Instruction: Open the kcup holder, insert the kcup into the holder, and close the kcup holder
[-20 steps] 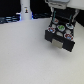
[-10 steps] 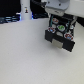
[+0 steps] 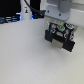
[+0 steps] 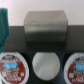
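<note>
Blur covered most of the exterior view, so I read it with care. My arm (image 3: 59, 9) hung over the kcup holder (image 3: 59, 36), a black boxy unit that sat on the pale worktop (image 3: 25, 55) toward the exterior view's right. My jaws (image 3: 60, 23) were somewhere just above the holder's top, and they stood apart, but I could not tell whether they touched anything. A small round thing with a green top, which I took for the kcup (image 3: 59, 28), showed at the top of the holder, directly under my wrist; whether it rested in a slot was not clear. A pale panel (image 3: 61, 44) showed on the holder's front face. Dark clutter (image 3: 10, 20) lay along the far edge at the exterior view's left.

From the wrist view I saw only a little of my fingers. A grey metallic block (image 4: 45, 26) stood against the black surface of the holder's tray (image 4: 20, 37). Beside it were three round pods: one with a plain white top (image 4: 46, 65) between two with reddish tops (image 4: 13, 65) (image 4: 77, 66). Those reddish lids carried white lettering, too smeared to read. The teal of one finger showed at the frame's edge.
</note>
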Robot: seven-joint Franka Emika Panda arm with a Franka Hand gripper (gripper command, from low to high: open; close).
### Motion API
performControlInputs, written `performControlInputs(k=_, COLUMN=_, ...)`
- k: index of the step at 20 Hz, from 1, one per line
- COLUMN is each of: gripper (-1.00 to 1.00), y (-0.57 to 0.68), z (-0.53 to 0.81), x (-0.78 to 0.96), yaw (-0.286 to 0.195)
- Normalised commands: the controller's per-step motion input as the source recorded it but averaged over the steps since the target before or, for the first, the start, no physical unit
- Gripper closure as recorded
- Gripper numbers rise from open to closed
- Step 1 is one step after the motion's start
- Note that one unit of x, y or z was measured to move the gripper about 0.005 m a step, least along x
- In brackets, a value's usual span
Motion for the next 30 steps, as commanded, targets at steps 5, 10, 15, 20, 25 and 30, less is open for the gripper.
performControlInputs(k=5, gripper=-1.0, y=0.09, z=-0.16, x=0.29, yaw=0.087)
performControlInputs(k=10, gripper=-1.0, y=0.22, z=-0.22, x=-0.02, yaw=0.165)
performControlInputs(k=15, gripper=-1.0, y=0.27, z=-0.17, x=-0.26, yaw=0.17)
performControlInputs(k=20, gripper=-1.0, y=0.34, z=-0.09, x=-0.35, yaw=0.147)
performControlInputs(k=25, gripper=-1.0, y=0.32, z=-0.03, x=-0.41, yaw=0.138)
performControlInputs(k=30, gripper=-1.0, y=0.3, z=-0.01, x=-0.49, yaw=0.158)
